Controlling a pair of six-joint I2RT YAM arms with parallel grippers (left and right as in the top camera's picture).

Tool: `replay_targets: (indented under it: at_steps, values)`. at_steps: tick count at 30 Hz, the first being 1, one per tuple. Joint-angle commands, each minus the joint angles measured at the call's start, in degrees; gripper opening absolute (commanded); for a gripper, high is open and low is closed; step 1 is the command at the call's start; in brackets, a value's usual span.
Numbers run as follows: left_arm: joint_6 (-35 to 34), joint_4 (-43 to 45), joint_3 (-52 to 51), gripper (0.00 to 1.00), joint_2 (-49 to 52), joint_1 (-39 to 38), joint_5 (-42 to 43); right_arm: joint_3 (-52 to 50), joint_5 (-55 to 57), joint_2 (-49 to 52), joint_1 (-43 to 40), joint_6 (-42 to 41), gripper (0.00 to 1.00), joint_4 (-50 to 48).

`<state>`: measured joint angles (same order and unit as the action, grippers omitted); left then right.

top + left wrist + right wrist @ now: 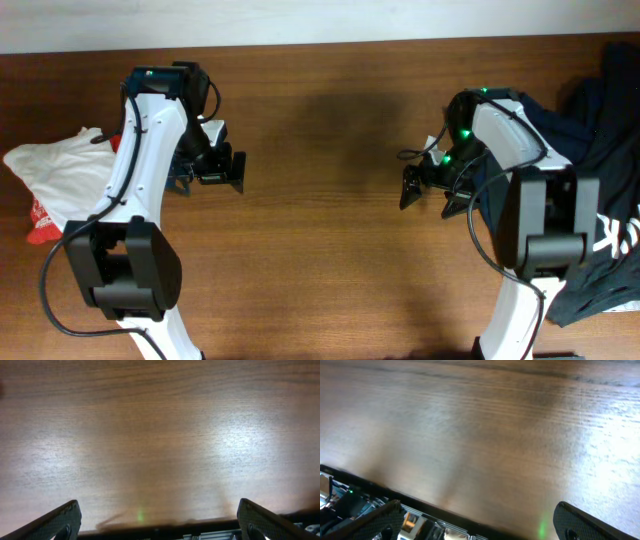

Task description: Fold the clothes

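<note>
we see the white t-shirt (60, 165) bunched up at the far left edge of the table (320, 150), not spread flat, its right side partly hidden under the left arm (150, 150). a small red shirt (40, 228) pokes out from under its lower left edge, touching it. the left gripper (210, 175) sits over bare wood just to the right of the t-shirt, apart from it and pointing almost straight down at the table. in the left wrist view both fingers (62, 520) are spread wide at the frame corners with only wood grain between them, so the gripper is fully open and holds nothing. the right gripper (432, 192) is well apart from the t-shirt, across the table on the right side and facing the middle. its fingers (585, 520) are also spread wide over bare wood, gripping nothing. a pile of dark garments (600, 130) with white lettering lies at the right edge, behind and beside the right arm (530, 200). neither wrist view shows any cloth.
</note>
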<state>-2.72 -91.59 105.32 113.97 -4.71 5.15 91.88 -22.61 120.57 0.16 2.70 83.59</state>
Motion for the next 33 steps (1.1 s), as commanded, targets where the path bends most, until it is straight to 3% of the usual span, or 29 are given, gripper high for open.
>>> replay_targets:
  at_steps: [1, 3, 11, 14, 18, 22, 33]
  values:
    - [-0.52, -0.81, -0.57, 0.99, -3.48, 0.26, 0.00, -1.77, 1.99, -10.01, -0.28, 0.52, 0.99, -1.90]
    - [-0.52, 0.83, -3.58, 0.99, -7.28, 0.24, 0.00, -5.35, 3.41, -15.69, -0.28, -0.20, 0.99, -5.84]
    - [-0.55, 29.31, -38.32, 0.99, -43.89, 0.26, -0.04, -28.02, 8.26, -49.31, -0.26, -3.63, 0.98, -26.97]
    - [-0.52, 35.23, -47.47, 0.99, -57.57, 0.26, -0.46, -32.83, 11.32, -60.65, -0.28, -3.63, 0.99, -28.59]
    - [-0.52, 35.91, -54.12, 0.99, -72.54, 0.26, -0.44, -35.26, 11.30, -74.05, -0.28, -3.65, 0.99, -25.09]
    - [-0.52, 35.58, -54.14, 0.99, -77.02, 0.26, -0.42, -35.26, 11.30, -80.26, -0.24, -3.63, 0.98, -21.77]
    - [-0.52, 35.41, -54.14, 0.99, -76.94, 0.26, -0.42, -35.54, 13.88, -80.48, -0.24, -2.93, 0.99, -21.86]
